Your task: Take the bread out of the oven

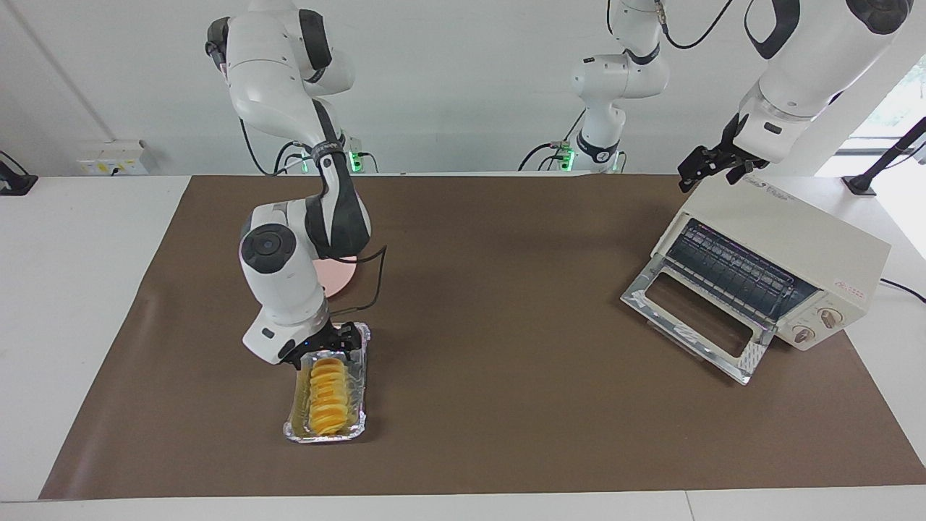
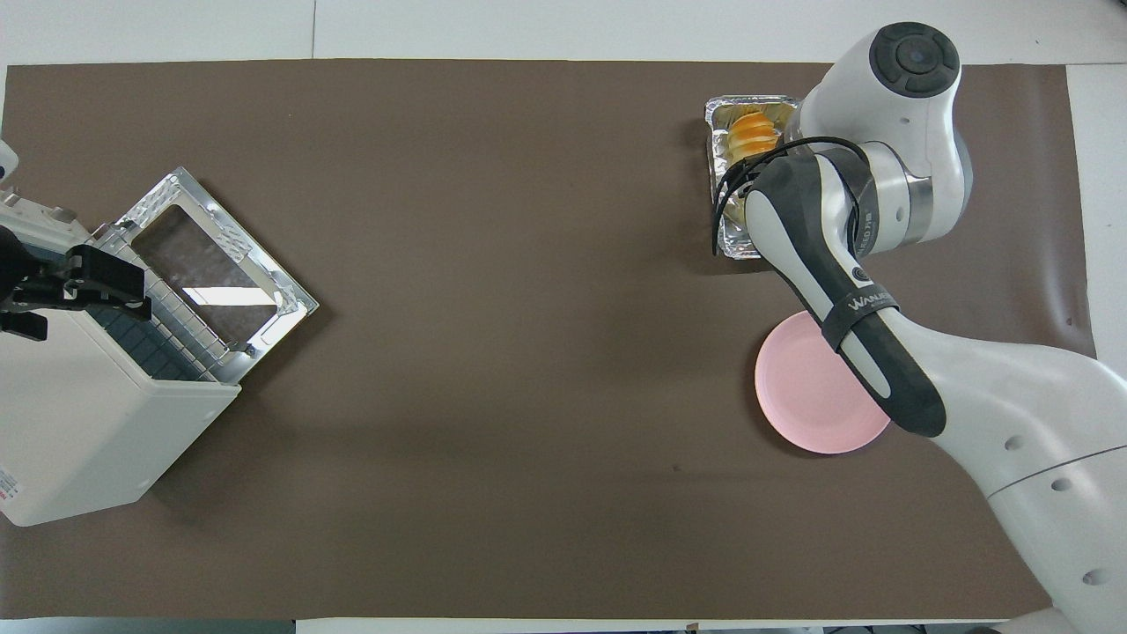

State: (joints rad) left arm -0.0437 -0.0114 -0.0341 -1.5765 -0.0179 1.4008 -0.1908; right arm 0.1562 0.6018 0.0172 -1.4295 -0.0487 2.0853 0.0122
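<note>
The bread, a ridged golden loaf, lies in a crinkled foil tray on the brown mat, toward the right arm's end. It also shows in the overhead view, partly under the right arm. My right gripper is low over the tray's end nearer the robots, at the bread's end, and looks open. The cream oven stands at the left arm's end with its glass door dropped open and its wire rack bare. My left gripper waits over the oven's top edge.
A pink plate lies nearer the robots than the foil tray, partly covered by the right arm; it also shows in the overhead view. The oven and its open door take up the mat's corner.
</note>
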